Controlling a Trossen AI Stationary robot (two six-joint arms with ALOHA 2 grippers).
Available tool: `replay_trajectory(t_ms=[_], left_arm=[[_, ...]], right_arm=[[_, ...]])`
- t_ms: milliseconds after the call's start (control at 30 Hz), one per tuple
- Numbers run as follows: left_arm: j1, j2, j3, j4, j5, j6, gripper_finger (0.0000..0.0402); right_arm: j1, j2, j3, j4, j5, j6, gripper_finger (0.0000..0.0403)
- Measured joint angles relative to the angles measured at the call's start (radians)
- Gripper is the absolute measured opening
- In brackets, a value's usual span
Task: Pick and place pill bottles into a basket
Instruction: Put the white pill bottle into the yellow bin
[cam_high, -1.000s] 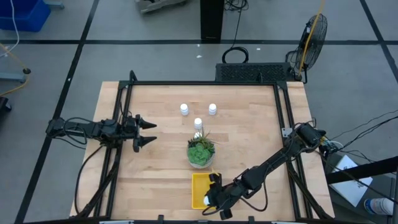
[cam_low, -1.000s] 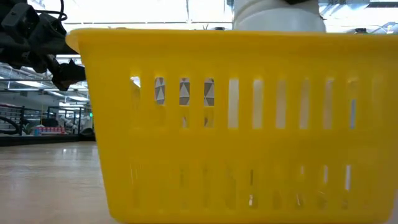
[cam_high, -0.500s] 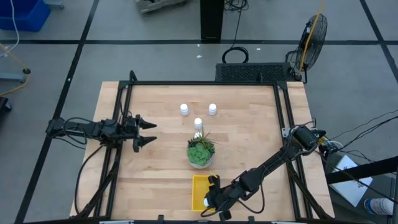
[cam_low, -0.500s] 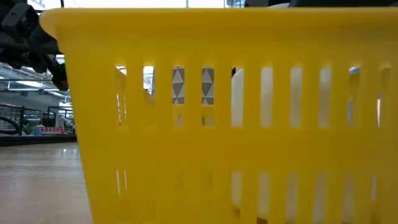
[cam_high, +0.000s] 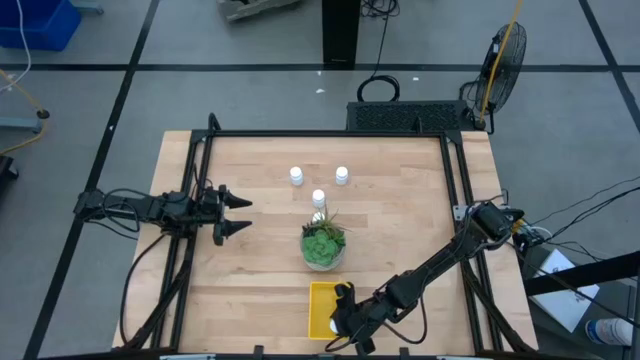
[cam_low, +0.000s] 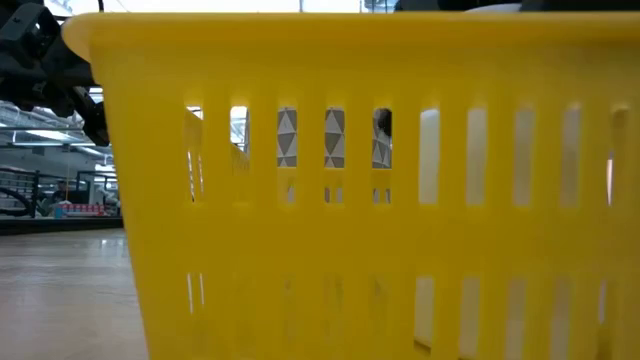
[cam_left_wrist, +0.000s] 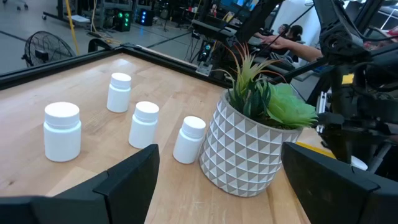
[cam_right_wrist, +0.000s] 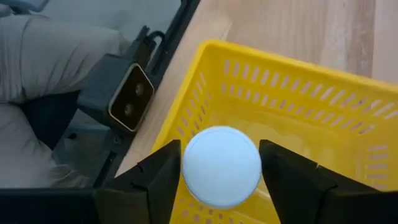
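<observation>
Down inside the yellow basket (cam_high: 320, 308) at the table's near edge with one pill bottle (cam_right_wrist: 222, 165), the right gripper (cam_right_wrist: 219, 168), fingers flanking the white cap (clamped or just released, cannot tell). Left to fetch: bottles (cam_left_wrist: 144, 124) behind the potted plant (cam_high: 323, 243). Idle at the left edge, wide open and empty, the left gripper (cam_high: 236, 213).

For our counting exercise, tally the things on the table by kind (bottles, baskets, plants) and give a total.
pill bottles: 5 (four standing on the table, one in the basket)
basket: 1
potted plant: 1
Total: 7
</observation>
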Motion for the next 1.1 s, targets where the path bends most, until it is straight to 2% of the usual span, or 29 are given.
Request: replay_trajectory(t_ms=[300,500,633,833,1000,1100], left_arm=[[0.0,0.0,0.0,0.0,0.001,0.0,0.034],[0.0,0.0,0.0,-0.001,0.001,-0.001,0.034],[0.0,0.0,0.0,-0.003,0.003,-0.017,0.034],[0.0,0.0,0.0,-0.005,0.003,-0.019,0.034],[0.0,0.0,0.0,-0.005,0.002,-0.002,0.034],[0.0,0.0,0.0,-0.006,0.003,0.0,0.034]], right_arm=[[-0.001,-0.115,0.0,-0.004,0.012,-0.103,0.0221],[-0.027,-0.254,0.0,-0.105,0.199,-0.182,0.0214],[-0.066,-0.355,0.0,-0.185,0.271,-0.234,0.0213],[-0.21,-0.47,0.0,-0.26,0.272,-0.303,0.0212],[-0.404,-0.539,0.0,-0.291,0.258,-0.411,0.0212],[-0.539,-0.565,0.0,-0.29,0.158,-0.451,0.0212]])
